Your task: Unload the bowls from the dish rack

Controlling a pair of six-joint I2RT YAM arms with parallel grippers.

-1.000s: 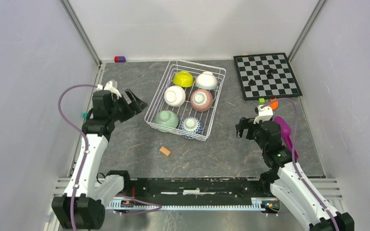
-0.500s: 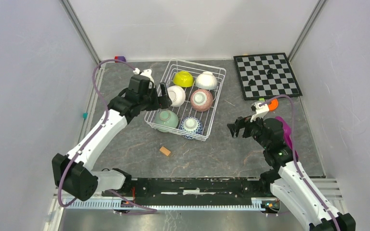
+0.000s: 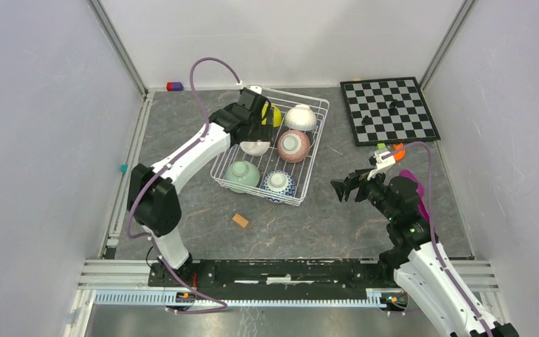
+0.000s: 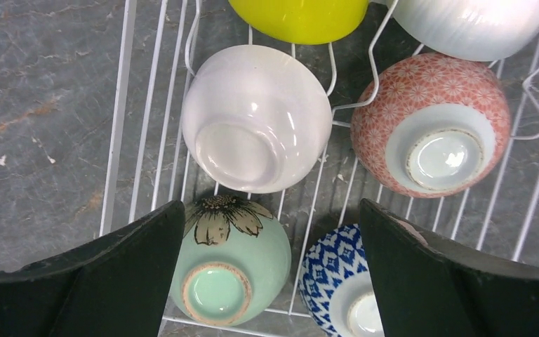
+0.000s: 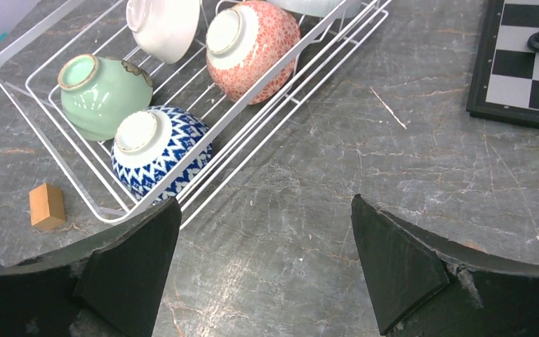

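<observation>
All six bowls (image 4: 431, 126) sit foot-up in the dish rack (image 3: 272, 153) on the desk (image 3: 323, 225). Left hand (image 4: 270, 203) hangs spread wide over a white bowl (image 4: 256, 119) (gripping nothing). Right hand (image 5: 265, 199) is spread too, above bare desk just right of the rack.

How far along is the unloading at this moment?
Nothing is out yet. All six bowls sit in the dish rack: yellow-green bowl, far white bowl, near white bowl, pink bowl, pale green bowl, blue-and-white bowl. Neither gripper holds anything: the left gripper hangs open above the near white bowl, the right gripper open over the table beside the rack. All six are left.
</observation>
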